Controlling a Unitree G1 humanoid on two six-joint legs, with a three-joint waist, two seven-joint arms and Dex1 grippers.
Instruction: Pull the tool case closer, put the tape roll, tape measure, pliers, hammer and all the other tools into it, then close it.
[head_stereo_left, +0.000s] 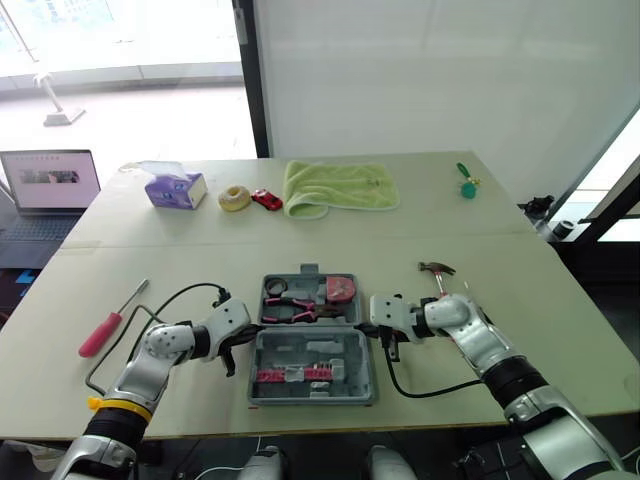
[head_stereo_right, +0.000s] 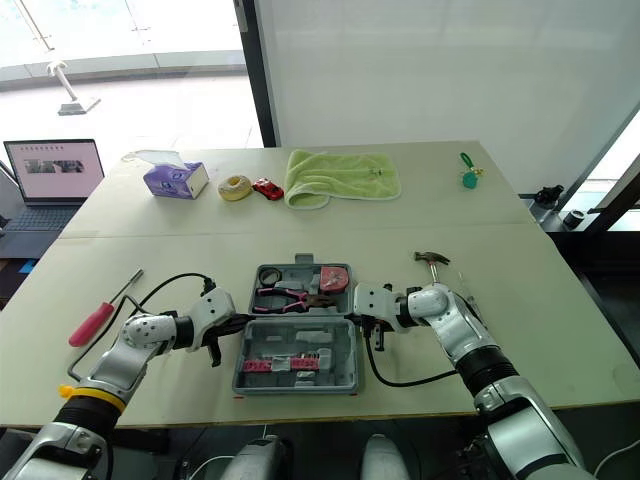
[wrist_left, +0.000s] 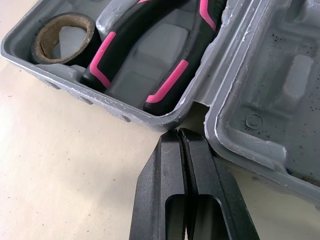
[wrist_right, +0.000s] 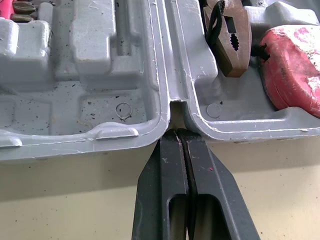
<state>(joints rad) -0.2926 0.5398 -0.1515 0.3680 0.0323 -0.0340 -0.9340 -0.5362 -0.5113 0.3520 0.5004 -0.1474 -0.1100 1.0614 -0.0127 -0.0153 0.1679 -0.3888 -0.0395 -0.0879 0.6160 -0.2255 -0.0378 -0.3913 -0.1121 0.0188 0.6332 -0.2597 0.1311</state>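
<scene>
The worktop carries the open case, hammer, screwdriver, tissue box, towel and a red toy, perhaps a car.

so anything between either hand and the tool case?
Nothing visible. The left hand and right hand, both shut, point straight at the hinge notches on either side of the open grey plastic tool case.

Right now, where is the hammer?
In the left eye view, the hammer lies on the table on the robot's right, just right of the open case and outside it.
</scene>
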